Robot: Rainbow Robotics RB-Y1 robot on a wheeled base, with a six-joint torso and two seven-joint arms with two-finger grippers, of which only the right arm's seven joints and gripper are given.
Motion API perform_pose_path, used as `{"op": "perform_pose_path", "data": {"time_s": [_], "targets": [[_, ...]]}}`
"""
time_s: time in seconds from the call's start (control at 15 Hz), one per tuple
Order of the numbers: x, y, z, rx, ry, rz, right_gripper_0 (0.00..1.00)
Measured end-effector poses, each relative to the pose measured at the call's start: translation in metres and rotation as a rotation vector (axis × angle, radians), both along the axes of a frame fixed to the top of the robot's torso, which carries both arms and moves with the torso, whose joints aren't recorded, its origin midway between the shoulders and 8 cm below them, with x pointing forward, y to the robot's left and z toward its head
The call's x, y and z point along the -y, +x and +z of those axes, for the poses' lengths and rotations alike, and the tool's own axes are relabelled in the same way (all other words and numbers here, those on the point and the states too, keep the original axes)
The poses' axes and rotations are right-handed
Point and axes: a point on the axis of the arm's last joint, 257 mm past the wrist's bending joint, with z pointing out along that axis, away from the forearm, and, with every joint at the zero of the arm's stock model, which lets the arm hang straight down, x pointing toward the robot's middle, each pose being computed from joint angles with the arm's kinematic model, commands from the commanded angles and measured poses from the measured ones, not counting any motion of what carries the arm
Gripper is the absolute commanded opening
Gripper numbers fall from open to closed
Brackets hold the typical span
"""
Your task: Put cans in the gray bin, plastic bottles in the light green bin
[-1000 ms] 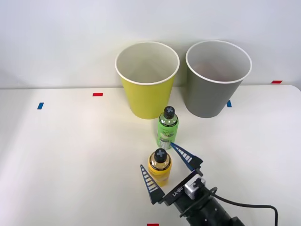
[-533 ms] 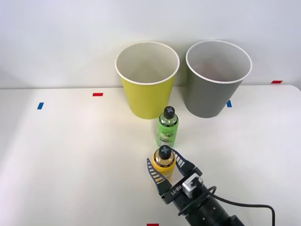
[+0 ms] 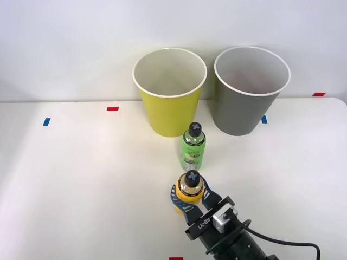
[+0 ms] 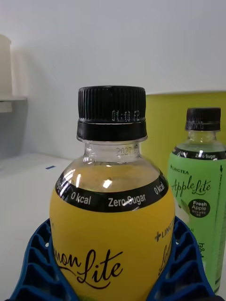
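— Two bottles on the white table (image 3: 81, 179); where are they?
— Yellow bottle (image 3: 190, 190) stands upright near the front edge, green bottle (image 3: 193, 147) upright just behind it, apart from it.
— And the right gripper (image 3: 191, 199)?
— Its blue fingers (image 4: 182, 263) are clamped on the yellow bottle, one pressed to each side of its label.
— Bins?
— Lime bin (image 3: 169, 92) and gray bin (image 3: 250, 90) stand side by side at the back; the green bottle is near the lime one

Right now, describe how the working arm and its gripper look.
The right gripper has two blue, ribbed, wedge-shaped fingers with an open lattice pattern. They mount on a black bar with white lettering, beside a small silver-grey block. The arm behind is black, with a black cable trailing off.
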Motion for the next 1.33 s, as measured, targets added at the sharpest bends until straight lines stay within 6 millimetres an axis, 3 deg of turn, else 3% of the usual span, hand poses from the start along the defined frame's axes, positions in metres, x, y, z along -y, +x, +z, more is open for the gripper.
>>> {"op": "perform_pose_path", "data": {"time_s": [0.13,0.47,1.07,1.33], "targets": [[-0.01,-0.006,0.019,-0.01,0.014,0.035,0.0],[-0.02,0.008,0.064,0.025,0.034,0.053,0.0],[-0.039,0.028,0.177,0.087,0.186,0.126,0.0],[-0.045,0.051,0.226,0.136,0.185,0.144,0.0]]}}
